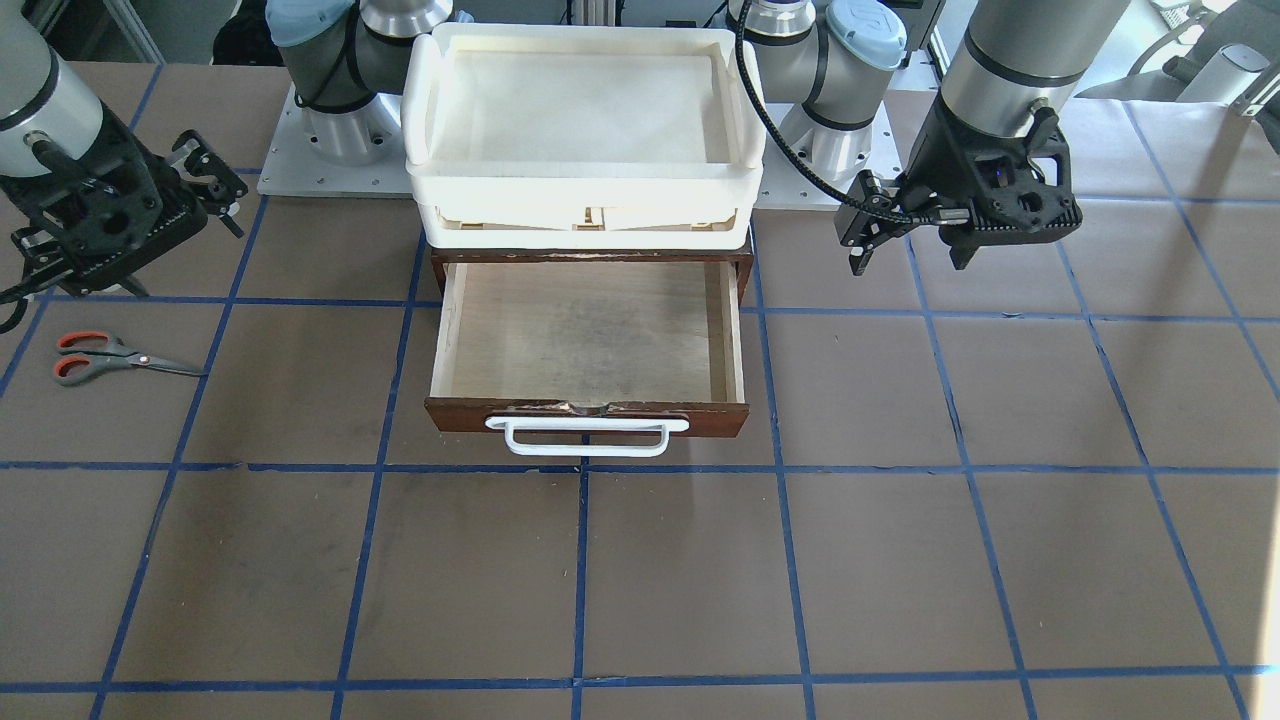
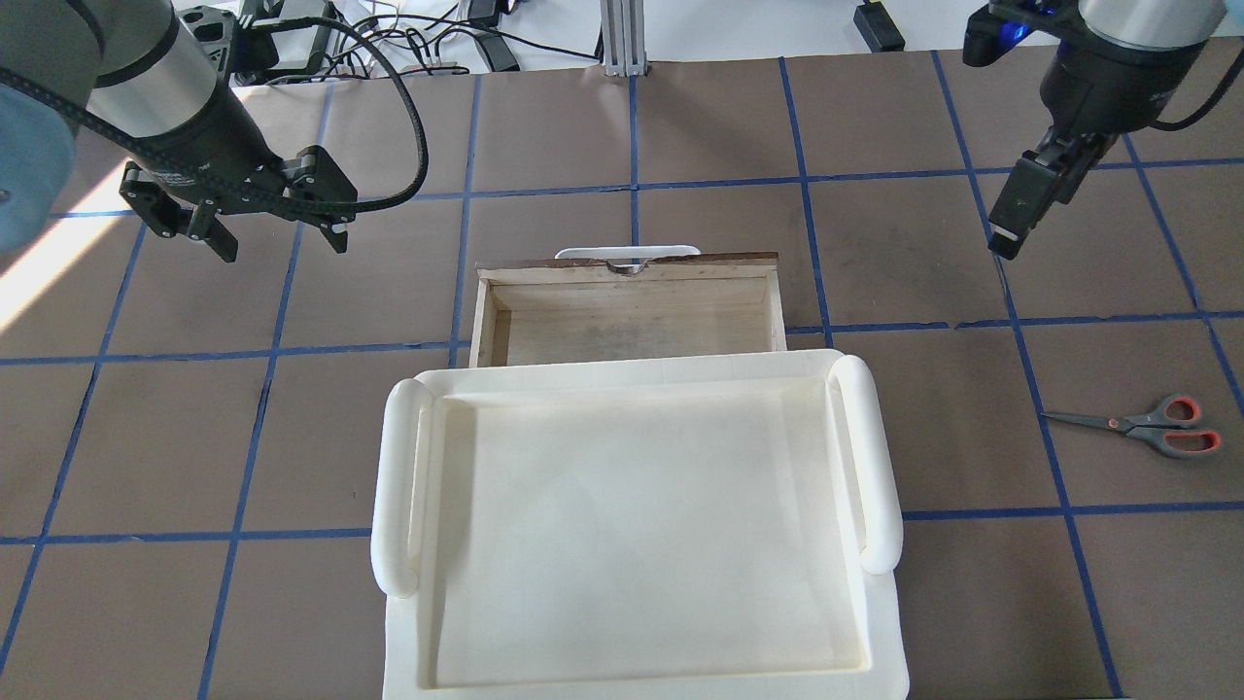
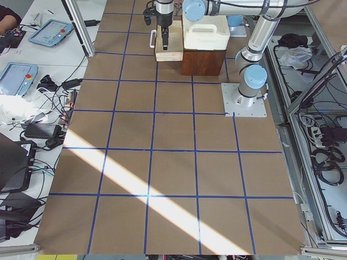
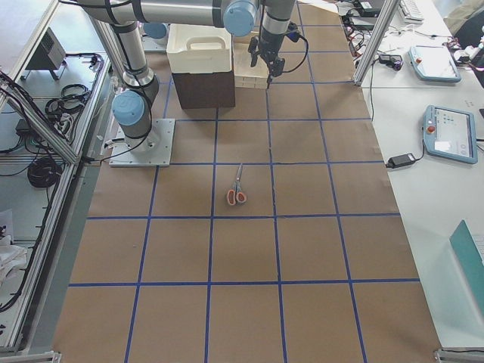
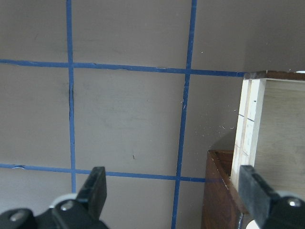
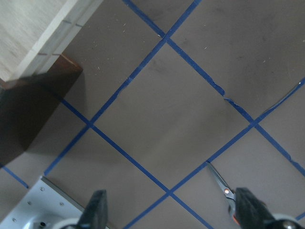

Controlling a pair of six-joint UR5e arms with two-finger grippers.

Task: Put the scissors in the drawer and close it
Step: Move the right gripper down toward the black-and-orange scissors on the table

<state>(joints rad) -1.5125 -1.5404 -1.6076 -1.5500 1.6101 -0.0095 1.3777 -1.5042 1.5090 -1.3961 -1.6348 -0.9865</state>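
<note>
The drawer stood pulled out of the dark brown cabinet, its pale plywood floor showing and its white bar handle facing away from the robot. Cream-white trays sat stacked on top of the cabinet.

The scissors lay flat on the brown desk, inside one square of the blue tape grid on the robot's right, well apart from the drawer. Their blades were closed and pointed toward the middle of the desk, with the red-orange and grey loops on the outer side.

The right pincer hung above the desk on that same side, farther from the robot than the scissors and touching nothing. In the right wrist view its two fingers stood wide apart with nothing between them, and the blade tip and pivot of the scissors showed at the lower edge, close to one finger.

The left pincer hung over the desk on the robot's left, off to the side of the drawer and apart from it. Its jaws were also spread wide and held nothing. In the left wrist view, the side wall of the drawer and a corner of the cabinet showed at the right edge, beside one fingertip.
</note>
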